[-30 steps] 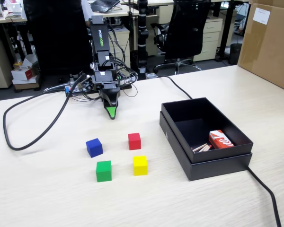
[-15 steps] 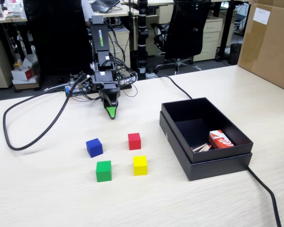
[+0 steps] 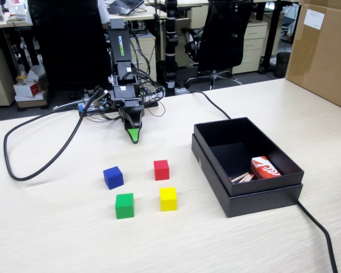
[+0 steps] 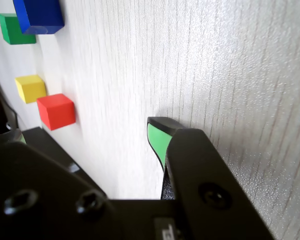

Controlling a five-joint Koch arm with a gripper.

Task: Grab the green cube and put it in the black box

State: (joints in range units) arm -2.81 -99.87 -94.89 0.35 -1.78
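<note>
1. Nearest the fixed camera we've got bare pale tabletop (image 3: 57, 239), with a black cable (image 3: 321, 233) running off the near right corner of the black box.
2. Next up, the green cube (image 3: 124, 205) sits flat on the tabletop at the front left of a square of four cubes; nothing touches it. In the wrist view it shows at the top left edge (image 4: 12, 30).
3. Just right of it in the fixed view sits the yellow cube (image 3: 168, 198), with a clear gap between them.
4. One row back we see the blue cube (image 3: 113, 177) behind the green one and the red cube (image 3: 161, 169) behind the yellow one, all four apart from each other.
5. Off to the right in the fixed view is the black box (image 3: 256, 199), open on top, well apart from the cubes. Inside, at its near right end, lies a red-and-white carton (image 3: 265, 168) with some thin sticks (image 3: 241, 178) beside it.
6. Farther back, the gripper (image 3: 134, 137) points down with its green tip at or just above the tabletop, behind the cubes and well clear of them. It holds nothing. Both green-tipped jaws show in the wrist view, set wide apart, so we can tell it is open.
7. Behind it the arm (image 3: 120, 62) rises among a tangle of wires (image 3: 96, 102), and a thick black cable (image 3: 40, 148) loops left.
</note>
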